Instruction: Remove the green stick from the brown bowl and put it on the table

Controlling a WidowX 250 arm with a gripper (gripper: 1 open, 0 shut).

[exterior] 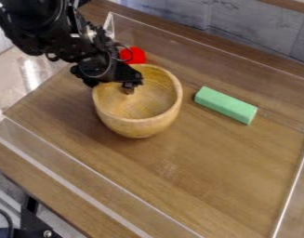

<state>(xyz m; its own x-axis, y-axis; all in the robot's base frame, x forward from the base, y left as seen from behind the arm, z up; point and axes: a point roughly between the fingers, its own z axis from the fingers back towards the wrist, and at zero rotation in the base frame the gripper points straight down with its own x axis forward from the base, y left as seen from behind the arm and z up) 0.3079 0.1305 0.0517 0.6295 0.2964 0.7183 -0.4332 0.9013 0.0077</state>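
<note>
On table (179, 177): green stick (226, 104) | brown bowl (139, 100) | gripper (125, 86) at rim

Green stick (226, 104): flat mint-green bar, lying flat on the surface (179, 177), angled slightly, right of the brown bowl (139, 110) and apart from it. Bowl: light tan wood, thick rim, upright, left of centre. Surface: brown wood grain, low clear walls.

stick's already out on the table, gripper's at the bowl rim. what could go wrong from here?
1. The gripper sits at the brown bowl rim; pulling away could drag or tip the bowl.
2. The bowl could slide into the green stick lying to its right on the table.
</note>
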